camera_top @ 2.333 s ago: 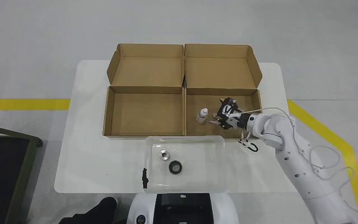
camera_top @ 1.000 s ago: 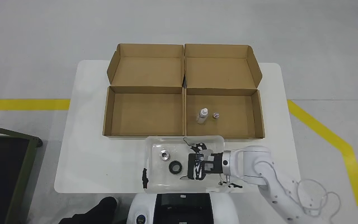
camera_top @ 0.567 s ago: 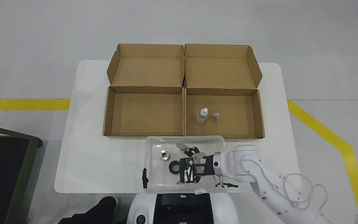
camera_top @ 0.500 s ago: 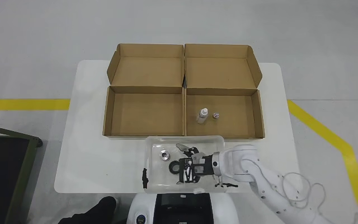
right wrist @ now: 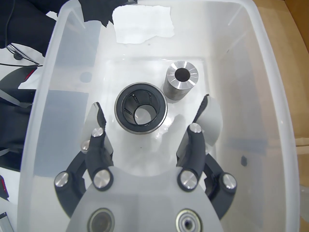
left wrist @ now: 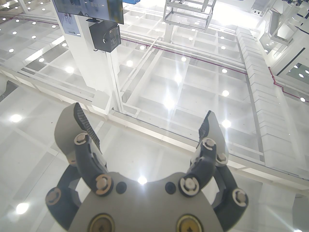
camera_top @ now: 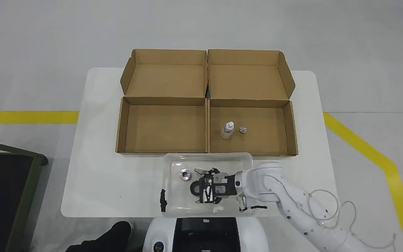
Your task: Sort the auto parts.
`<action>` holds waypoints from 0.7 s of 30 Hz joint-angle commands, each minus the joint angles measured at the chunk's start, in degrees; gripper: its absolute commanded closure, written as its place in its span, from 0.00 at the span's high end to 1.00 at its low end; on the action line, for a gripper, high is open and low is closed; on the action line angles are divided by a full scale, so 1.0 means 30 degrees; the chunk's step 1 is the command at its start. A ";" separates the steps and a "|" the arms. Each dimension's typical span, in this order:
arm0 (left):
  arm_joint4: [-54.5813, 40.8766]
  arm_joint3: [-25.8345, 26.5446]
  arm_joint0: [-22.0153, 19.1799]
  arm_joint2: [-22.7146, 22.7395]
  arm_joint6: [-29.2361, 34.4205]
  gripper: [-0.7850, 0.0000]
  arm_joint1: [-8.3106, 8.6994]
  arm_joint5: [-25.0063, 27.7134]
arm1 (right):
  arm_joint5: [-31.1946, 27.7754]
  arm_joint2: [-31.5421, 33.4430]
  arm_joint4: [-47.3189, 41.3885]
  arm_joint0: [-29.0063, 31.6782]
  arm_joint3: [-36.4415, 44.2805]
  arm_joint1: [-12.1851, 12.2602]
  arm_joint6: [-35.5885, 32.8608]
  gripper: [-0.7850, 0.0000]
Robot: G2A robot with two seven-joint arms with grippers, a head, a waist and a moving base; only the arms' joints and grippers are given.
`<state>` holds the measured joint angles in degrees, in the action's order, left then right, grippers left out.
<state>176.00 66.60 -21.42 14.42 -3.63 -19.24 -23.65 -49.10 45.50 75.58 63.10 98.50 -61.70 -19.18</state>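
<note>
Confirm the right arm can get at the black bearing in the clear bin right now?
Probably yes. The right pincer hangs open inside the clear bin, its fingers either side of the black bearing with nothing between. The steel cylinder close beside it may crowd one finger.

My right end effector (right wrist: pixel 151 101) has matt grey fingers (right wrist: pixel 212 119), metal by the look, faced with black ribbed rubber and pinned by bright polished screws (right wrist: pixel 103 177). My left end effector (left wrist: pixel 143 110) is built alike. The bin (right wrist: pixel 253 73) is cloudy translucent plastic, smooth and faintly glossy, patched with torn matt black tape (right wrist: pixel 103 3) and a scrap of white paper (right wrist: pixel 142 24). Inside, the ring (right wrist: pixel 140 108) is dark satin metal with a black lining. The sleeve (right wrist: pixel 181 80), at ten o'clock of it from above, is brushed steel with a brightly machined face. At twelve o'clock, the boxes (camera_top: pixel 167 79) are matt brown cardboard on the smooth white bench (camera_top: pixel 94 157).
</note>
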 commanded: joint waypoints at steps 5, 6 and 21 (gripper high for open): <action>0.0000 0.0000 0.0000 0.0000 0.0000 1.00 0.0000 0.0000 | 0.0068 -0.0296 0.0251 -0.0148 -0.0449 -0.0113 0.0407 0.70; 0.0000 0.0000 0.0000 0.0000 0.0000 1.00 0.0000 0.0000 | 0.0090 -0.0347 0.0286 -0.0176 -0.0543 -0.0137 0.0520 0.68; 0.0000 0.0000 0.0000 0.0000 0.0000 1.00 0.0000 0.0000 | -0.0049 -0.0949 0.0668 -0.0550 -0.1274 -0.0415 0.1529 0.22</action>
<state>176.00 66.60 -21.42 14.42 -3.63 -19.24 -23.65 -49.21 42.59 77.51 61.47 94.65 -62.95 -14.73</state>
